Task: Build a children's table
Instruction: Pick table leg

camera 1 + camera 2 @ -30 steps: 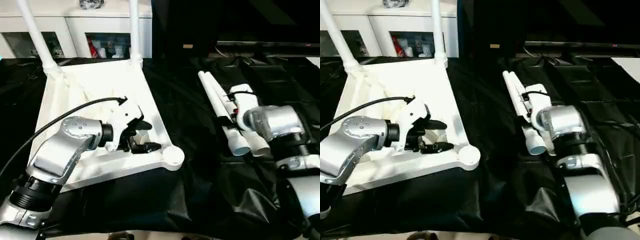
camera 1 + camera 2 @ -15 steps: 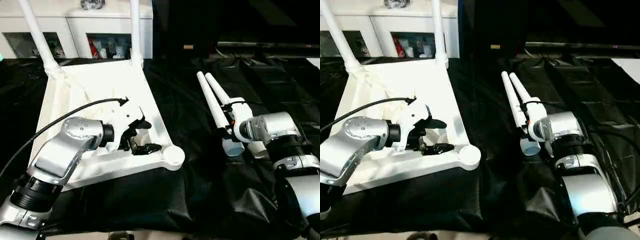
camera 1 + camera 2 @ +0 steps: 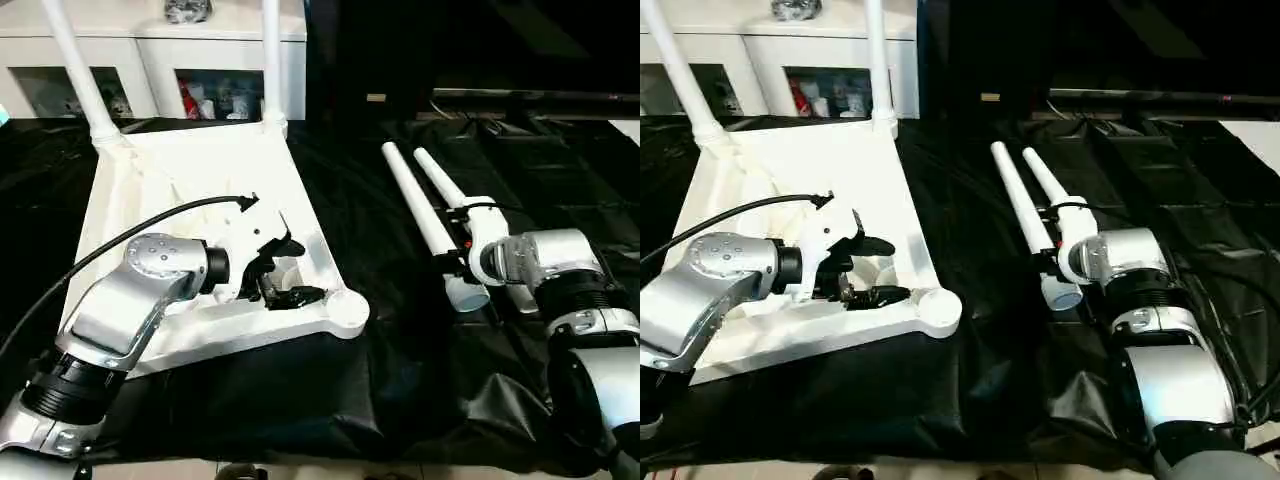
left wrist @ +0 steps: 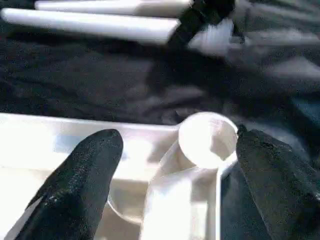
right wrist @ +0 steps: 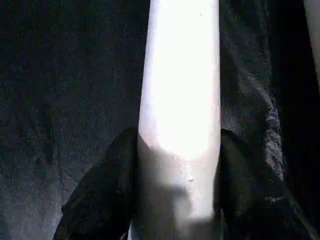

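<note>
Left eye view: near left, the left gripper [image 3: 285, 275] hangs wide open over the upturned table top [image 3: 190, 170], beside its empty near-right corner socket [image 3: 347, 311]. On the right, the right gripper [image 5: 175, 165] clamps one loose leg [image 3: 428, 225], its twin [image 3: 443, 183] alongside on black sheeting [image 3: 380, 380]. Farther, two fitted legs [image 3: 270, 60] rise before a white cabinet [image 3: 150, 50]; no legible writing.

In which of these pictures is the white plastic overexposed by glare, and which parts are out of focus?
Right wrist view: the leg between the fingers is blown out to plain white, its edges soft. Left wrist view: the near fingers and the far legs are blurred, while the corner socket is bright. Left eye view: the tabletop glares, losing its ribs; the black cloth stays dark.
</note>
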You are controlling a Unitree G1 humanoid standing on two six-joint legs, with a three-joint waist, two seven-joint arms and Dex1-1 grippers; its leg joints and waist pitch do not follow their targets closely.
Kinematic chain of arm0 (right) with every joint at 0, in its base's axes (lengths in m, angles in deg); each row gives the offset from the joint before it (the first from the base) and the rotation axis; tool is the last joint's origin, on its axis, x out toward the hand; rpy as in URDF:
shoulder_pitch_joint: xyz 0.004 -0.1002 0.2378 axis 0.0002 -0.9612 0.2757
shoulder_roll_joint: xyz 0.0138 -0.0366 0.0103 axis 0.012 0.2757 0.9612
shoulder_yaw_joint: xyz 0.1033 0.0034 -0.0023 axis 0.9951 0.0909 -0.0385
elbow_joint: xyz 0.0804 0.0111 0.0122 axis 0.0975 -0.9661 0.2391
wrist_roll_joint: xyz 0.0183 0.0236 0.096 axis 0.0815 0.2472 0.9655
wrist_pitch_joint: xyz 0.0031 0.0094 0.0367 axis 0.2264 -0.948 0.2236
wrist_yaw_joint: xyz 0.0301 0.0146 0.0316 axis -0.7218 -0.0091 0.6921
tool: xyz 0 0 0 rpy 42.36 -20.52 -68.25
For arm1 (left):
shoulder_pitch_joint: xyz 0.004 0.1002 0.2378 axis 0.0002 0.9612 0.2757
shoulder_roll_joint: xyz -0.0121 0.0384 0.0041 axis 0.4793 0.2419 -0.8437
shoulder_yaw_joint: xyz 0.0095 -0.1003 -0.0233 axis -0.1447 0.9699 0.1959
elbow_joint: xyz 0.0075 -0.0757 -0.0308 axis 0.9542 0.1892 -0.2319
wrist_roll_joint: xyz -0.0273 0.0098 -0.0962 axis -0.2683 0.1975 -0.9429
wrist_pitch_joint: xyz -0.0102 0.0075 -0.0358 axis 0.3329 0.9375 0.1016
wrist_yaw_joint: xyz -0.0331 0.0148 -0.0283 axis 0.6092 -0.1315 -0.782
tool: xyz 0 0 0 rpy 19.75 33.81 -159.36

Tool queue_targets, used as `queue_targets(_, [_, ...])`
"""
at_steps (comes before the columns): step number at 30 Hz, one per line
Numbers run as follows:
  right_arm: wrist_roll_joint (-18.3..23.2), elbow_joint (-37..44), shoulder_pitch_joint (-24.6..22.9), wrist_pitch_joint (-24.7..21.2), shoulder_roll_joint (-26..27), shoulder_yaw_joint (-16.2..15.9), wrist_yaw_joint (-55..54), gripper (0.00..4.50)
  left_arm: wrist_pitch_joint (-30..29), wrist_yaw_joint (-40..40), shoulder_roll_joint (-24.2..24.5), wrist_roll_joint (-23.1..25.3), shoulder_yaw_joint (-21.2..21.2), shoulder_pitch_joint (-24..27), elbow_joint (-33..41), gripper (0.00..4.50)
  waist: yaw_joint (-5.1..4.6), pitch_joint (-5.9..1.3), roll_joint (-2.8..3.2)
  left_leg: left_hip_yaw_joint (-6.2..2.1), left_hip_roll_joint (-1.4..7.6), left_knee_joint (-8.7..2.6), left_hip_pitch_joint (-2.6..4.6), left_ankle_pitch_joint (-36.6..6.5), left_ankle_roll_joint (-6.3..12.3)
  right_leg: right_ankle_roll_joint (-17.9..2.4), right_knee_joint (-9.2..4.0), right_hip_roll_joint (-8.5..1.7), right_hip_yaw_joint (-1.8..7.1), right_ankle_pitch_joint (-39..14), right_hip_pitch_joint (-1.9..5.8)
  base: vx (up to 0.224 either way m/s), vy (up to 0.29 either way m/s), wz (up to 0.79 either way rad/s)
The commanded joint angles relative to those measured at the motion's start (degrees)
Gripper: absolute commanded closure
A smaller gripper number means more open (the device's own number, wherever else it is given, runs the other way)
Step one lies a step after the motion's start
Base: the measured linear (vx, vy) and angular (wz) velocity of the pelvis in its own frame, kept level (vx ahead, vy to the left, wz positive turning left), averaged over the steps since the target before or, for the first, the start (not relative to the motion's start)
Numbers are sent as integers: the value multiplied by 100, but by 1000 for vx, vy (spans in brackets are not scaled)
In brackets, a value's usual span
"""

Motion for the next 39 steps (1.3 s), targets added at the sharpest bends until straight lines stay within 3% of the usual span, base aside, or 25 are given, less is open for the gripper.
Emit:
queue_targets(1, [251,-23,-100,251,67,230,78,258,153,-331,-213,-18,258,-239,-217,36,-28,-398,60,-104,114,-379,159,-1965,-419,-868,-516,-307,210,-2178,225,0,0,0])
queue_targets(3, [472,197,-193,502,140,403,292,258,205,-661,-496,-64,467,-403,-453,36,-27,-404,55,-93,105,-366,179,-2009,-387,-822,-549,-304,209,-2228,214,0,0,0])
queue_targets(5, [764,464,-296,637,240,635,536,258,166,-1014,-835,-191,722,-572,-675,36,-17,-423,71,-107,103,-376,146,-1881,-325,-834,-525,-301,201,-2050,252,0,0,0])
queue_targets(7, [864,565,-336,706,279,713,625,259,129,-1128,-950,-250,813,-626,-742,36,2,-443,49,-114,117,-371,139,-1731,-275,-892,-506,-316,200,-1863,275,0,0,0])
queue_targets(8, [943,645,-368,760,310,774,694,259,100,-1216,-1039,-295,885,-667,-794,36,-17,-439,41,-97,105,-371,91,-1607,-221,-942,-495,-303,200,-1735,297,0,0,0])
queue_targets(10, [1421,1210,-611,1091,495,1069,1202,259,-31,-1591,-1472,-600,1253,-875,-1065,36,16,-448,63,-66,102,-335,113,-1518,-128,-993,-489,-302,219,-1507,285,0,0,0])
queue_targets(11, [1650,1498,-729,1123,578,1163,1435,259,-77,-1713,-1661,-770,1422,-971,-1191,36,36,-485,51,-95,118,-342,86,-1336,-62,-1039,-451,-314,202,-1314,321,0,0,0])
queue_targets(14, [1924,1850,-880,1181,684,1244,1722,259,-167,-1838,-1872,-979,1620,-1090,-1343,36,57,-485,34,-76,115,-332,68,-1137,93,-1143,-442,-311,194,-1088,336,0,0,0])
queue_targets(16, [2412,2695,-1225,912,867,1178,2162,259,-386,-2048,-2306,-1384,2004,-1387,-1750,36,69,-484,40,-84,122,-333,79,-1104,161,-1181,-440,-310,186,-1044,333,0,0,0])
queue_targets(17, [2589,3022,-1348,801,938,1132,2315,259,-462,-2156,-2462,-1486,2121,-1506,-1941,36,78,-478,15,-69,117,-337,78,-1078,208,-1177,-465,-304,184,-1063,329,0,0,0])
queue_targets(21, [2792,3444,-1504,681,1018,1017,2523,259,-512,-2353,-2724,-1665,2338,-1672,-2255,36,105,-475,23,-90,138,-361,86,-1096,207,-1150,-485,-327,177,-1205,330,0,0,0])
queue_targets(22, [2837,3537,-1538,633,1028,981,2569,259,-575,-2413,-2813,-1794,2456,-1726,-2329,36,110,-466,59,-90,139,-361,82,-1104,168,-1142,-499,-336,180,-1253,325,0,0,0])
queue_targets(27, [2976,3958,-1738,518,1034,738,2770,259,-792,-2525,-3123,-2362,2808,-1919,-2386,36,135,-467,20,-85,132,-359,89,-1132,150,-1090,-522,-342,181,-1340,327,0,0,0])
queue_targets(33, [2935,4121,-1857,473,1024,582,2763,259,-908,-2412,-3188,-2515,2836,-1936,-2255,36,163,-453,5,-91,139,-377,81,-1089,127,-955,-536,-351,188,-1491,323,0,0,0])
queue_targets(34, [2935,4121,-1857,473,1024,582,2763,259,-908,-2412,-3188,-2515,2836,-1936,-2255,70,160,-449,3,-92,138,-379,79,-1098,119,-953,-541,-352,187,-1516,322,0,0,0])
queue_targets(37, [2875,4170,-1866,477,989,482,2690,259,-879,-2481,-3134,-2419,2712,-1890,-2168,70,161,-445,-21,-96,146,-385,76,-1088,113,-908,-543,-358,188,-1584,325,0,0,0])
queue_targets(39, [2813,4176,-1866,511,981,427,2627,259,-837,-2549,-3107,-2331,2665,-1881,-2170,112,157,-439,-11,-94,145,-390,85,-1116,92,-840,-557,-352,191,-1644,313,0,0,0])
